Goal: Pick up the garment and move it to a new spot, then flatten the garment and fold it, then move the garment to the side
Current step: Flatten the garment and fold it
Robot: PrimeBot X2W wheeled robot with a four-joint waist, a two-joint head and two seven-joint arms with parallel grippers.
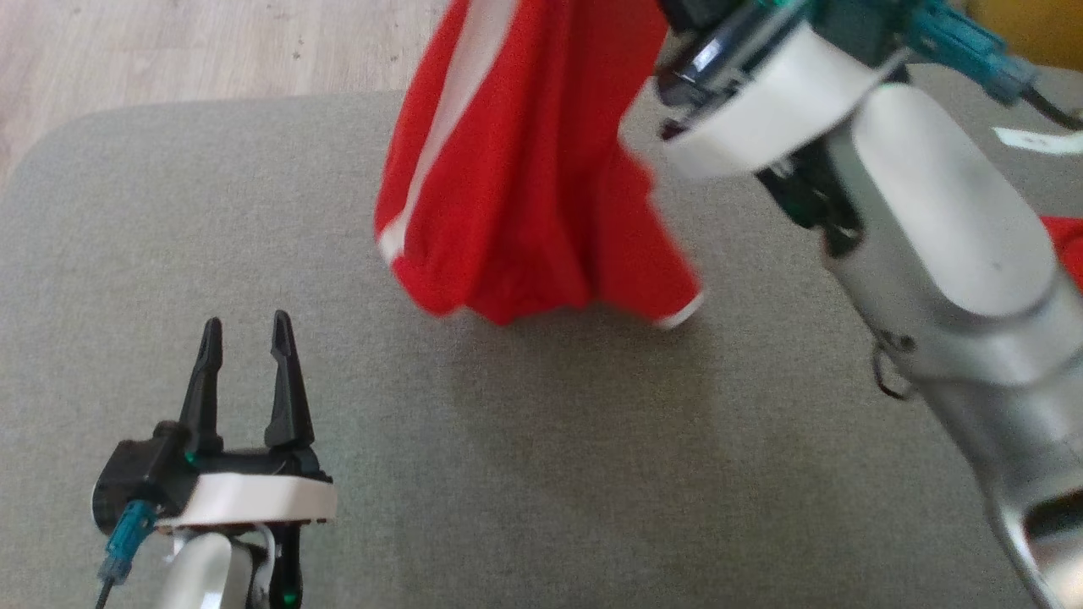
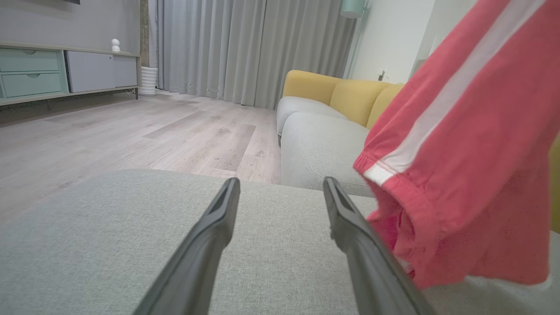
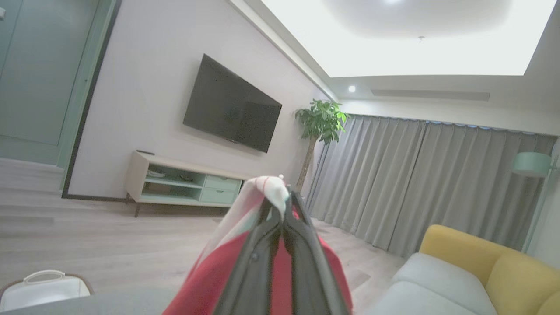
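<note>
Left: left gripper (image 1: pixel 246 326) low over the grey cushion (image 1: pixel 508 474), fingers spread wide, empty. Centre: red white-striped garment (image 1: pixel 525 169) hangs lifted, hem about at the cushion. Right: right gripper (image 3: pixel 282 205) pinched tight on its top edge. Pickup appears done; placing, flattening, folding and moving aside are outstanding.

The red garment (image 1: pixel 525 169) (white-striped) hangs bunched, its hem above grey upholstery.

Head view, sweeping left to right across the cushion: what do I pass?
In order: left tool, open → red garment, hanging → right arm.
</note>
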